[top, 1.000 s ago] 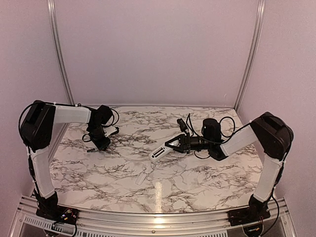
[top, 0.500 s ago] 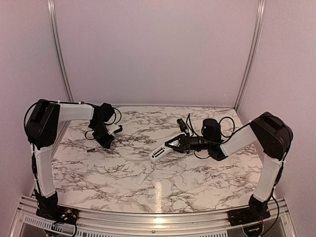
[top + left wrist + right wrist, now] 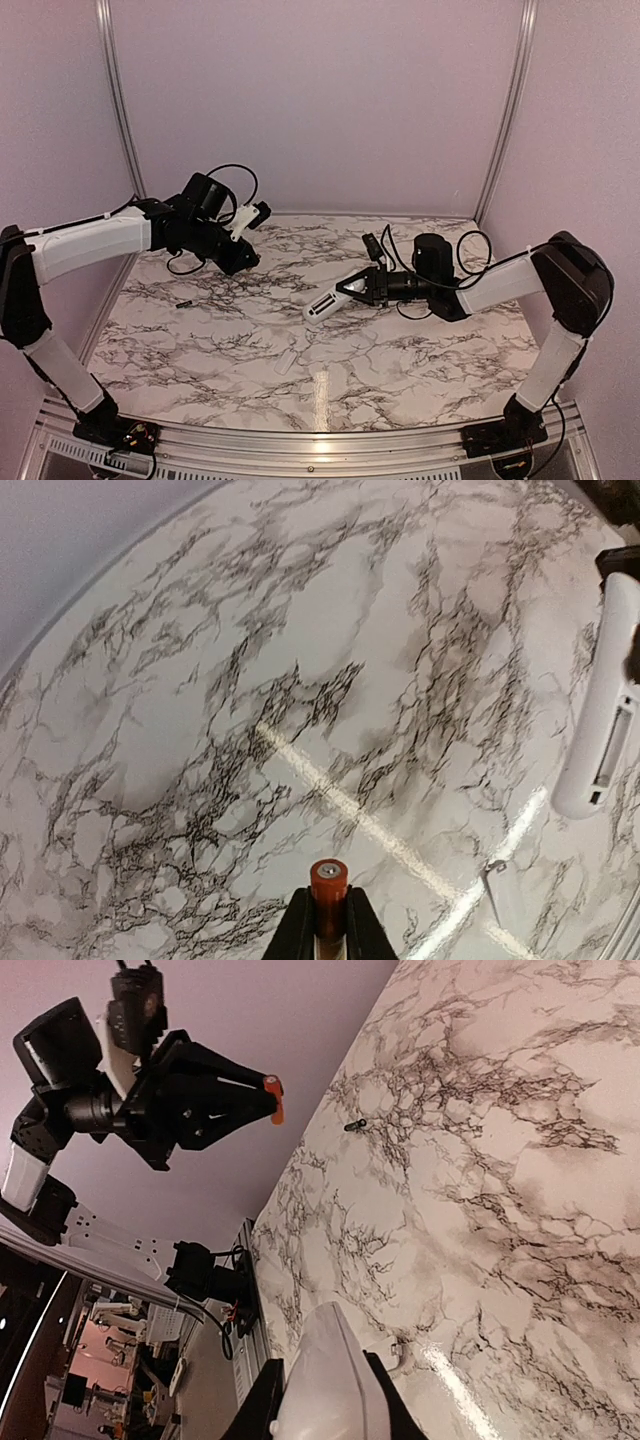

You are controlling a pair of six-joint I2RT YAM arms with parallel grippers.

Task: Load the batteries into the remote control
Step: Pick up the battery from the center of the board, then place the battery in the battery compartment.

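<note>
Left fingers (image 3: 300, 927): clamped on one battery (image 3: 328, 878), raised above the desk (image 3: 200, 730) near its far left corner.
Right fingers (image 3: 352, 291): closed on the remote control (image 3: 322, 307), at the desk's middle.

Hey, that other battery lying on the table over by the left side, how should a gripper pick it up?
Probably across its middle, from straight above, jaws either side of its length. The battery lies flat on the marble table, slim and alone, so only its long sides offer a pinch.
</note>
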